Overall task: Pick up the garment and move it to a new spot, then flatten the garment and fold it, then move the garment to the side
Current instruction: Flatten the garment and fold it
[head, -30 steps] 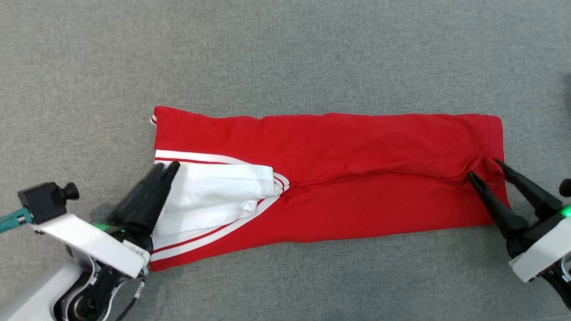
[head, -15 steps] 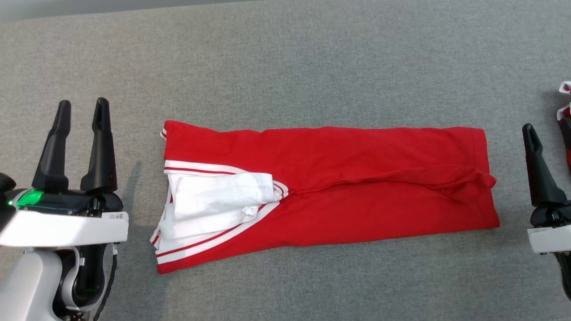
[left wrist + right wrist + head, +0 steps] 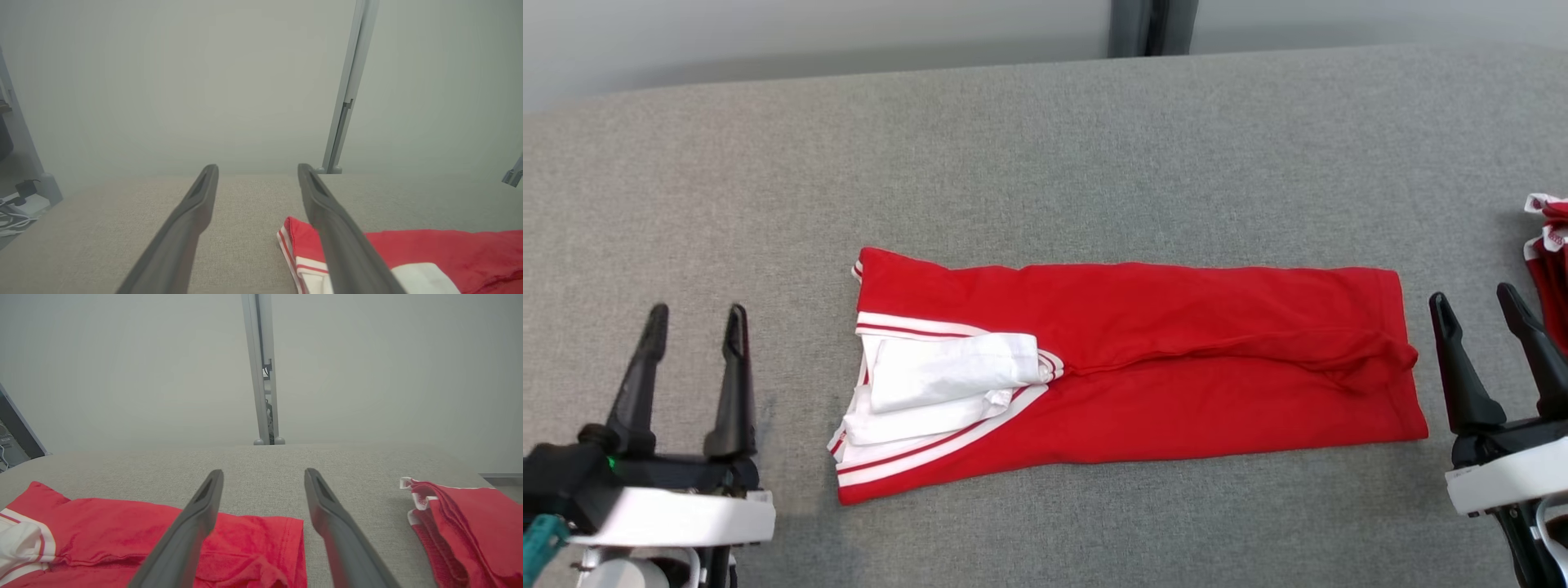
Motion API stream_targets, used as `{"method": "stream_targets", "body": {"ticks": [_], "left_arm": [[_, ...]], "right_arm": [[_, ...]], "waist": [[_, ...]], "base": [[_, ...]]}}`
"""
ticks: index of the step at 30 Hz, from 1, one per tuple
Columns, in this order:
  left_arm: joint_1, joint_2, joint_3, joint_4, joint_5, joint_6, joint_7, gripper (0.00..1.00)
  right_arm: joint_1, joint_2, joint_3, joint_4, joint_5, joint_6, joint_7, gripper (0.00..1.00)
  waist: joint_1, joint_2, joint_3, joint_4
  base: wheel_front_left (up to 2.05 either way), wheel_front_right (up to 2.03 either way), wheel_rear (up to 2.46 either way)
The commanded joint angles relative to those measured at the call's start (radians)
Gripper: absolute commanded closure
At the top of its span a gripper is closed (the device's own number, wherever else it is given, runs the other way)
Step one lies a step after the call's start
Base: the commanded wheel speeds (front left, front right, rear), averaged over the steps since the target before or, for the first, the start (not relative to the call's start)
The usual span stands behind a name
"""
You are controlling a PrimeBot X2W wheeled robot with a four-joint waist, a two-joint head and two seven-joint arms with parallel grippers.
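Red cloth with white trim: the garment (image 3: 1127, 367) lies folded into a long strip, flat on the grey tabletop (image 3: 1045, 147). Left tool (image 3: 698, 312) stands well off the garment's striped end, fingers spread, nothing held. Right tool (image 3: 1472, 294) sits just past the garment's plain hem, fingers spread and empty too, between the garment and a second red pile (image 3: 1550, 261).

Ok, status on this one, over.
Jaws open on left gripper and right gripper, both off the cloth. Red garment folded into a long strip, flat on grey surface. Second red pile beyond right gripper, clear of garment.
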Motion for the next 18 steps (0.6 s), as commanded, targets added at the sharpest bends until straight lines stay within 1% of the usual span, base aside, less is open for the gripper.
{"method": "stream_targets", "body": {"ticks": [1,5,11,15,18], "left_arm": [[0.005,-0.002,0.002,0.003,0.010,-0.008,-0.003,0.00],[0.039,-0.015,-0.007,0.031,0.032,-0.025,-0.003,0.00],[0.046,-0.030,-0.007,0.046,0.052,-0.034,-0.003,0.00],[0.043,-0.039,-0.007,0.048,0.054,-0.039,-0.003,0.00],[0.030,-0.042,-0.007,0.045,0.058,-0.040,-0.003,0.00]], "right_arm": [[0.009,-0.001,-0.005,0.004,-0.012,0.000,0.002,0.00],[0.028,0.005,-0.008,0.010,-0.023,0.000,0.013,0.00],[0.049,0.010,-0.017,0.004,-0.023,0.000,0.026,0.00],[0.047,0.011,-0.022,0.007,-0.017,0.000,0.033,0.00],[0.037,0.004,-0.046,0.038,-0.004,0.000,0.046,0.00]], "waist": [[0.0000,0.0000,-0.013,0.004],[0.0000,0.0000,-0.037,0.008],[0.0000,0.0000,-0.056,0.020],[0.0000,0.0000,-0.056,0.026],[0.0000,0.0000,-0.043,0.031]], "base": [[0.00,0.00,0.00],[0.00,0.00,0.00],[0.00,0.00,0.00],[0.00,0.00,0.00],[0.00,0.00,0.00]]}}
